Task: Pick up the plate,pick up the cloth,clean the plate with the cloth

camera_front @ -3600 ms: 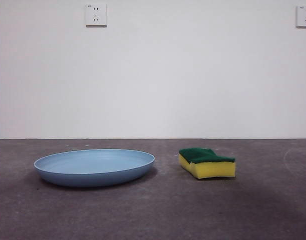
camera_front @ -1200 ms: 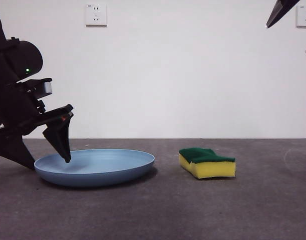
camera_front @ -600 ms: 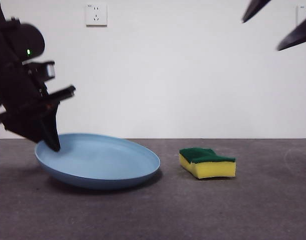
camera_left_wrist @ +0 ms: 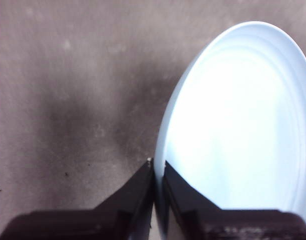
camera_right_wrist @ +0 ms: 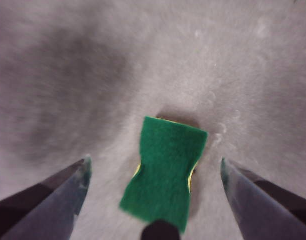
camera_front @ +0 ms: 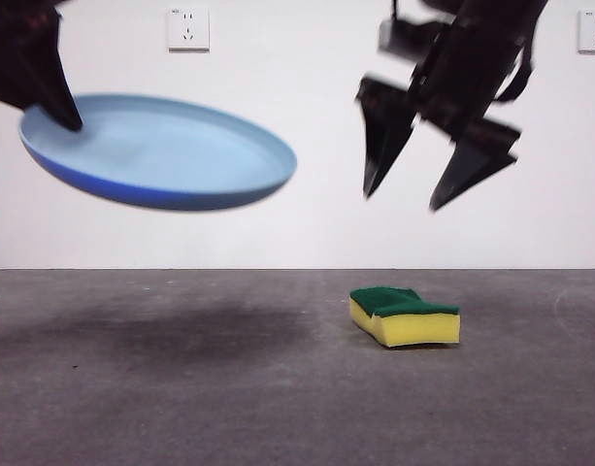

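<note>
The light-blue plate (camera_front: 161,150) hangs tilted high above the table at the left, held by its left rim. My left gripper (camera_front: 66,118) is shut on that rim; in the left wrist view the plate (camera_left_wrist: 237,120) fills the right side and the left gripper (camera_left_wrist: 157,167) pinches its edge. The cloth (camera_front: 404,316), a yellow sponge with a green top, lies on the table at the right. My right gripper (camera_front: 404,199) hangs open in the air above it. In the right wrist view the cloth (camera_right_wrist: 165,172) lies between the spread jaws of the right gripper (camera_right_wrist: 153,167), well below them.
Grey table surface (camera_front: 229,388) stretches across the view, with the plate's shadow (camera_front: 151,330) on it at the left. A white wall with two sockets (camera_front: 187,28) stands behind.
The left gripper has lifted the plate from the table high into the air. The right arm has come down from the top right corner to above the cloth. The cloth has not moved.
</note>
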